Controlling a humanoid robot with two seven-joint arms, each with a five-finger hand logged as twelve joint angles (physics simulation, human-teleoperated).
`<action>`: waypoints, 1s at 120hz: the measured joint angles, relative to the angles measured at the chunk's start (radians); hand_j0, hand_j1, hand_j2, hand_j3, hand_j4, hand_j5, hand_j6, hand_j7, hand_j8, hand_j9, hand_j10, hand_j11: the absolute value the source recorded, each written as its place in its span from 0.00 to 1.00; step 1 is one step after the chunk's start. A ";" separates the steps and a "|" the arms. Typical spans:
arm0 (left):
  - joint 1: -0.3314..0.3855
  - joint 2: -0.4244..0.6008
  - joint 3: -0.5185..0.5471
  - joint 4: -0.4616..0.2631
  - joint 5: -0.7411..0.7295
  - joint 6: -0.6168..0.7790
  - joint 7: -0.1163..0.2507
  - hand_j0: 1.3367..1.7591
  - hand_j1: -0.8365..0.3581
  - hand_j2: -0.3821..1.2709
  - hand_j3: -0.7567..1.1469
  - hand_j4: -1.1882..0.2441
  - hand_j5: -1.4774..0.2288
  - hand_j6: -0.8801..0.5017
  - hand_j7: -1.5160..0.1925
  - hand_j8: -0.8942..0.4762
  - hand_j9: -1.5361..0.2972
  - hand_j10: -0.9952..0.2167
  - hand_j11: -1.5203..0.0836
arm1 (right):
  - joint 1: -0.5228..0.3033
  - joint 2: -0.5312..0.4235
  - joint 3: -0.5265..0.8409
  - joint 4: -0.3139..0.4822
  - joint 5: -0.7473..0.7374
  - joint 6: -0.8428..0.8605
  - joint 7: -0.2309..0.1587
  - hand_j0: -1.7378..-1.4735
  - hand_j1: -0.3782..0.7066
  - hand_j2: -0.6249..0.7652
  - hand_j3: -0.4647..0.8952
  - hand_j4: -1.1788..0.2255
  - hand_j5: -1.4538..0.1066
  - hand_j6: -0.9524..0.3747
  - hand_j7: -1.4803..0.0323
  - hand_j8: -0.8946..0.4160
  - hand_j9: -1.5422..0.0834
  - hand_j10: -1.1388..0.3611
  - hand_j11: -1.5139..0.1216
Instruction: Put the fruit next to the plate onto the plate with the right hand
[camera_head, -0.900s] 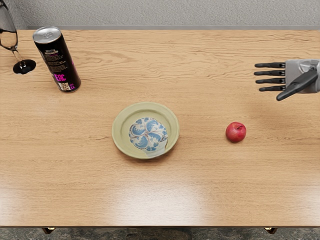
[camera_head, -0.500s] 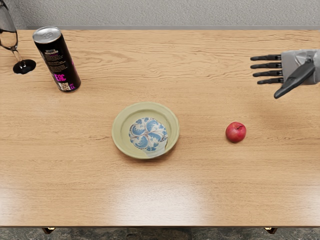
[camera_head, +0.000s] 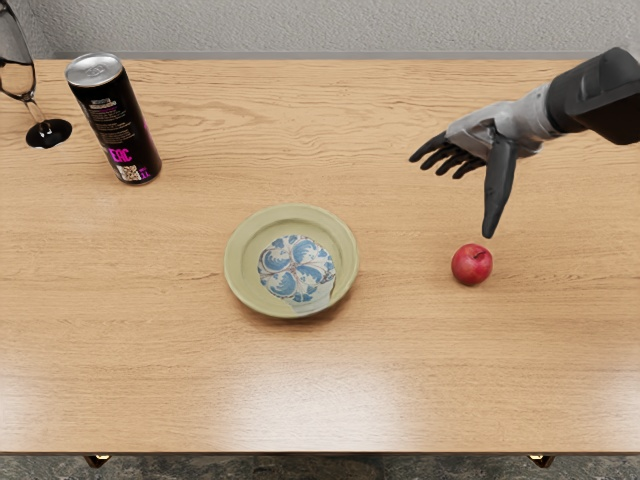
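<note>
Hovering just far of the apple (camera_head: 471, 264), right hand (camera_head: 478, 140) spread, gripping nothing. Apple on table (camera_head: 400, 350), right of plate (camera_head: 240, 250); grasp and transfer not yet done.

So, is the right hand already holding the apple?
No, the right hand hovers open above the apple, which lies on the table beside the plate.

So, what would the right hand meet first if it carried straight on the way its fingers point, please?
The right hand would probably graze the plate's far rim, though its height is unclear; only its thumb aims at the apple.
</note>
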 joint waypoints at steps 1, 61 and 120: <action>0.000 0.000 0.000 0.000 0.000 0.000 0.000 0.76 0.98 0.23 0.40 0.82 0.86 0.63 0.88 0.65 0.83 0.81 0.94 | 0.003 0.002 -0.006 0.002 -0.006 -0.004 0.000 0.30 0.12 0.44 0.34 0.78 0.86 0.66 0.91 0.62 0.88 0.70 0.86; -0.002 0.000 0.000 0.000 0.000 0.000 0.000 0.76 0.98 0.23 0.40 0.82 0.86 0.63 0.88 0.65 0.83 0.81 0.94 | -0.032 -0.099 -0.134 0.368 -0.285 -0.442 0.000 0.30 0.17 0.43 0.34 0.74 0.82 0.61 0.87 0.58 0.84 0.67 0.82; -0.002 0.000 0.000 0.000 0.000 0.000 0.000 0.76 0.98 0.23 0.40 0.82 0.86 0.63 0.88 0.65 0.83 0.81 0.94 | -0.257 -0.158 -0.131 0.503 -0.570 -0.711 0.000 0.30 0.32 0.41 0.34 0.65 0.71 0.51 0.75 0.47 0.73 0.58 0.71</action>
